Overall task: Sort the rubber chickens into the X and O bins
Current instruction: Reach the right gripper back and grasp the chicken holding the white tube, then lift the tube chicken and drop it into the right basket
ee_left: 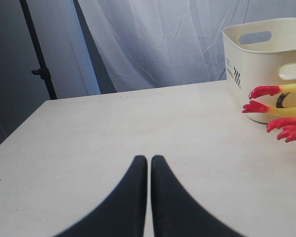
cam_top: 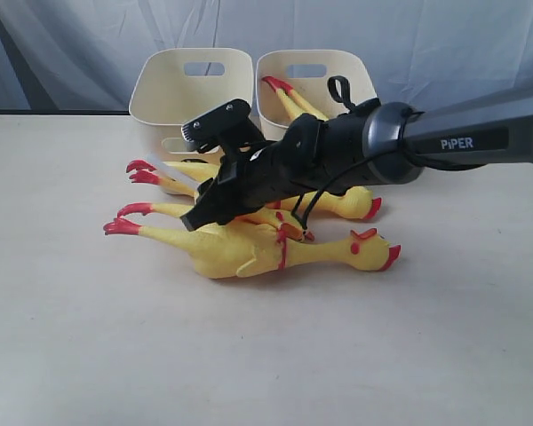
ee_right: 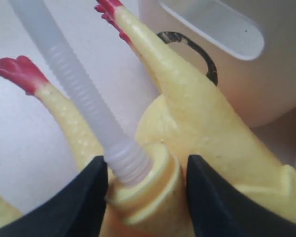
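Right gripper [ee_right: 145, 160] astride one of three rubber chickens [cam_top: 249, 250] before the O bin [cam_top: 160, 89].
Jaws apart, flanking its body; fourth chicken [cam_top: 289, 96] sits inside the neighbouring bin [cam_top: 320, 55]; left gripper [ee_left: 149, 158] closed, empty.

A matte, cream-coloured bench [cam_top: 266, 355] spreads from near to far. Behind its far edge hangs a wrinkled white cloth backdrop [cam_top: 426, 35]. A thin black pole [ee_left: 41, 72], perhaps a light stand, rises beside the cloth.
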Robot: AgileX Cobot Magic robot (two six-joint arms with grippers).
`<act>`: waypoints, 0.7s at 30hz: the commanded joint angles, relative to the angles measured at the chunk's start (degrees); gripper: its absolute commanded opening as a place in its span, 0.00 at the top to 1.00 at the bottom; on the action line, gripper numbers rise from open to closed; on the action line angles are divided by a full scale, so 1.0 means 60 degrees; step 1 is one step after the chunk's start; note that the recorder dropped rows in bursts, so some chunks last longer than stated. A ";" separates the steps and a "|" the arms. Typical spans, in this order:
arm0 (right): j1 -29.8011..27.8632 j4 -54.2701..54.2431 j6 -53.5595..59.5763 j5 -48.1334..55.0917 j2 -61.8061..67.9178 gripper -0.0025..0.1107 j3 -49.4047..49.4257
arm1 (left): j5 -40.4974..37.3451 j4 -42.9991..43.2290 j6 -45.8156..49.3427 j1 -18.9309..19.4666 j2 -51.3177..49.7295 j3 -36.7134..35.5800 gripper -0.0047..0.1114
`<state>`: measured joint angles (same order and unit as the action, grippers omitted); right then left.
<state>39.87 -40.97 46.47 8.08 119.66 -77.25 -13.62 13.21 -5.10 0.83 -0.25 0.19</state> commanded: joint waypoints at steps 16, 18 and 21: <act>0.0028 0.0006 -0.0022 0.0832 -0.0772 0.99 -0.0024 | 0.0046 -0.0023 -0.0033 0.0031 0.0042 -0.0031 0.93; 0.0028 0.0006 -0.0022 0.0858 -0.0963 0.99 -0.0024 | 0.0046 -0.0023 -0.0033 0.0031 0.0042 -0.0031 0.93; 0.0028 0.0006 -0.0022 0.0874 -0.1275 0.99 -0.0024 | 0.0046 -0.0023 -0.0033 0.0031 0.0042 -0.0031 0.93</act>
<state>39.99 -40.97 46.47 13.08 114.10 -77.25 -13.62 13.21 -5.10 0.83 -0.25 0.19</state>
